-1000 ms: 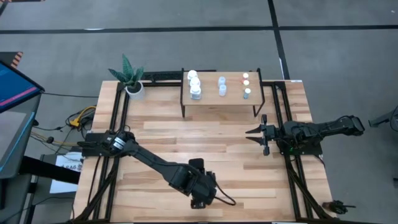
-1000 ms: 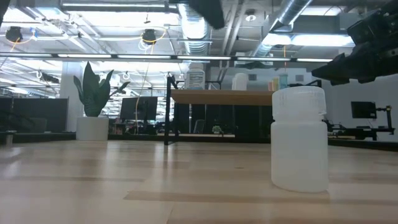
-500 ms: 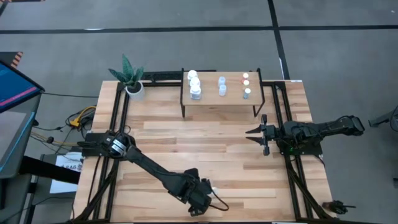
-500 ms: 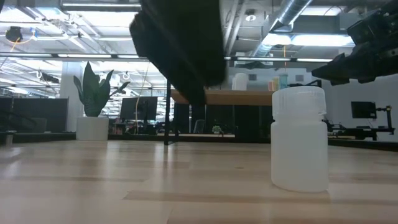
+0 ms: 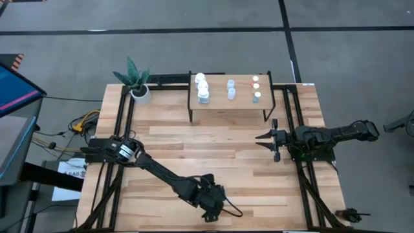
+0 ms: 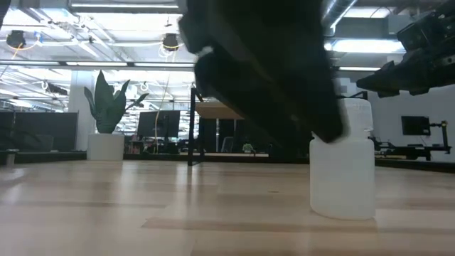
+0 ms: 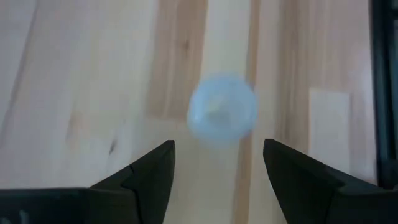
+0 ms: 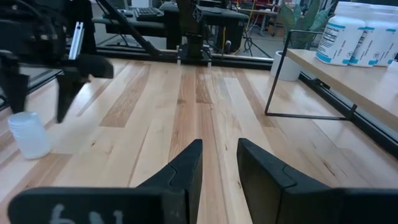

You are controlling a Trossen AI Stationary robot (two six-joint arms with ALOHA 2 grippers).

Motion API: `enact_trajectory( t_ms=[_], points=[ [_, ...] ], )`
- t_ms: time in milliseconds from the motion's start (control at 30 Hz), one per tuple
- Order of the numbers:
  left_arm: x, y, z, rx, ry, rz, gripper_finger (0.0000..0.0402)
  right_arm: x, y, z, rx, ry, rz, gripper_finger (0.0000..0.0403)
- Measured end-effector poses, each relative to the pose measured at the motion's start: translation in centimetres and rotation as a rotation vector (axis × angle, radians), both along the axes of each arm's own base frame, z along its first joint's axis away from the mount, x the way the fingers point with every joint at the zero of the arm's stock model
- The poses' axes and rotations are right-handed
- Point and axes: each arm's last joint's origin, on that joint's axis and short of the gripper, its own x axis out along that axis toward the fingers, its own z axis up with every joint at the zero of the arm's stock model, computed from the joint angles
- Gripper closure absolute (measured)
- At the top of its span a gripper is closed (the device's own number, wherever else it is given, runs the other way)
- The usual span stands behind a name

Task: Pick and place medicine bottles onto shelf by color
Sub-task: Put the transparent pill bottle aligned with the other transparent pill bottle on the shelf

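A pale bluish translucent bottle [image 7: 222, 111] stands upright on its base on the table near the near edge; it also shows in the low view [image 6: 341, 178] and the right wrist view [image 8: 28, 134]. My left gripper [image 7: 217, 165] is open just above it, one finger on each side of the cap, pointing down; in the high view my left gripper [image 5: 210, 204] hides the bottle. The shelf [image 5: 239, 107] at the far side bears three white bottles [image 5: 202, 87], two bluish ones [image 5: 230, 89] and three small ones [image 5: 255, 87]. My right gripper [image 5: 268, 139] waits open at the right.
A white pot with a green plant [image 5: 136, 81] stands at the table's far left corner. Black frame rails [image 5: 123, 123] run along the table's left and right sides. Bare planks [image 5: 213, 145] lie between the shelf and my left gripper.
My left gripper has come down from above and shifted over the bluish bottle near the near edge, its fingers staying open. The bottle has kept its place.
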Motion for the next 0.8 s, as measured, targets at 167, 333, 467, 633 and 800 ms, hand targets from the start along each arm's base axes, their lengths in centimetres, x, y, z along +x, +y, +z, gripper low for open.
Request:
enact_trajectory(
  t_ms=[167, 333, 467, 633, 800],
  points=[
    [0.6, 0.6, -0.6, 0.007, -0.011, 0.009, 0.0170, 0.0, 0.0, 0.0, 0.000, 0.002, 0.000, 0.0280],
    [1.3, 0.7, -0.8, -0.031, -0.031, -0.034, 0.0170, 0.0, 0.0, 0.0, 0.000, 0.003, 0.000, 0.0280],
    [1.7, 0.5, -1.2, -0.044, -0.055, -0.053, 0.0170, 0.0, 0.0, 0.0, 0.000, 0.002, 0.000, 0.0279],
    [1.9, 0.5, -1.9, -0.043, -0.049, -0.056, 0.0170, 0.0, 0.0, 0.0, 0.000, 0.003, 0.000, 0.0280],
    [2.1, 0.6, -1.8, -0.040, -0.069, -0.048, 0.0170, 0.0, 0.0, 0.0, 0.000, 0.003, 0.000, 0.0280]
  ],
)
